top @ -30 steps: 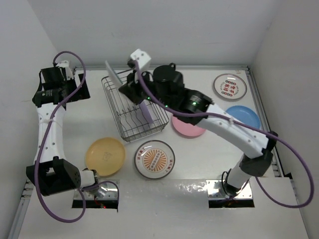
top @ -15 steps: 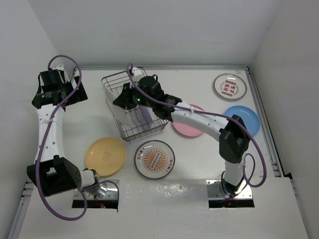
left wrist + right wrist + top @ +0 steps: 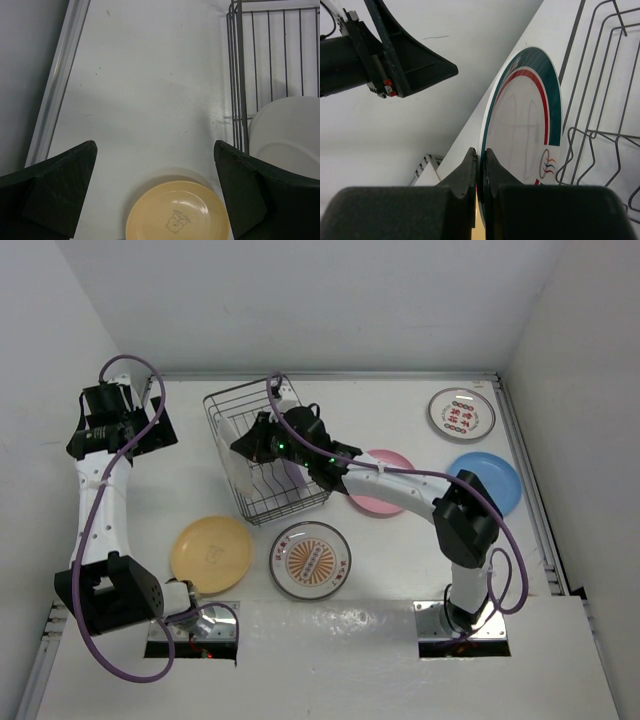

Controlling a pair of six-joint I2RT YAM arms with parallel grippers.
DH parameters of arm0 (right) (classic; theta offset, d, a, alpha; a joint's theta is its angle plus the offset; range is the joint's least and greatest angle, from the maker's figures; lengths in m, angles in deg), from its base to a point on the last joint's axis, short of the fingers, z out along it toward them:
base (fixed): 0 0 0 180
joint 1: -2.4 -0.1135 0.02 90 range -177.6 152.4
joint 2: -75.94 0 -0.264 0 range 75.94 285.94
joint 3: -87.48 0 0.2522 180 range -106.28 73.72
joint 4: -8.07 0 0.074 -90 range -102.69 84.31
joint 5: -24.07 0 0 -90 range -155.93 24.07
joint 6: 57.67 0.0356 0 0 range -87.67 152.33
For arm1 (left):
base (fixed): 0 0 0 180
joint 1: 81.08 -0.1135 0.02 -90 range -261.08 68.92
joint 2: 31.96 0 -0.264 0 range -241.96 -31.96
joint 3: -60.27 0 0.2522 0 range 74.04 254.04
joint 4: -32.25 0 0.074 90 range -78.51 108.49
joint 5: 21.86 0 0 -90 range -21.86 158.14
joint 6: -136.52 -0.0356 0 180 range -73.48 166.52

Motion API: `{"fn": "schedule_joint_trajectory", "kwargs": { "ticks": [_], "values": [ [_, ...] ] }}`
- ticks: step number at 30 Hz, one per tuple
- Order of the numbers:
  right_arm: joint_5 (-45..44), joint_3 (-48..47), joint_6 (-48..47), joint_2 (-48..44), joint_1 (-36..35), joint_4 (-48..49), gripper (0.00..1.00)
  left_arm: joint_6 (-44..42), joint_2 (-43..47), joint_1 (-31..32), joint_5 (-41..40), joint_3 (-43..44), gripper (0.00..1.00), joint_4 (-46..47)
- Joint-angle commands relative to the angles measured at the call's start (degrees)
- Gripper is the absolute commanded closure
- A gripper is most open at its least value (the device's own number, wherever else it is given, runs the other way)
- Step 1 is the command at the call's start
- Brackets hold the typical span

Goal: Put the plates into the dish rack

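My right gripper (image 3: 256, 446) is shut on the rim of a white plate (image 3: 238, 470) with a teal and red band, held on edge inside the left end of the dark wire dish rack (image 3: 228, 398). In the right wrist view the gripper (image 3: 480, 161) pinches that plate (image 3: 525, 135) beside the rack's wires (image 3: 600, 135). A purple plate (image 3: 293, 473) stands in the rack. My left gripper (image 3: 120, 428) is open and empty, raised at the far left; its view (image 3: 155, 192) shows the yellow plate (image 3: 175, 215), the rack (image 3: 239, 75) and the white plate's back (image 3: 287, 132).
On the table lie a yellow plate (image 3: 211, 553), a printed plate (image 3: 309, 559) near the front, a pink plate (image 3: 385, 490), a blue plate (image 3: 490, 478) and a printed plate (image 3: 461, 413) at the back right. Walls enclose three sides.
My right arm has brought the white plate down from above the rack's far left corner into the rack's left end. The left arm has hardly moved.
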Motion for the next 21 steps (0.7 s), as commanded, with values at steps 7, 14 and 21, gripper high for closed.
{"fn": "schedule_joint_trajectory", "kwargs": {
  "ticks": [7,14,21],
  "values": [
    [-1.2,-0.5,-4.3,0.9,-0.9,2.7,1.00,0.5,2.2,-0.8,0.4,-0.4,0.00,2.3],
    [-2.1,-0.3,-8.4,4.5,-1.9,0.2,1.00,0.3,2.7,-0.8,0.3,-1.0,0.00,2.2],
    [-1.0,-2.8,-14.2,6.9,-2.7,-2.4,0.98,0.2,2.8,-0.8,0.3,-1.3,0.00,2.2]
  ]
}}
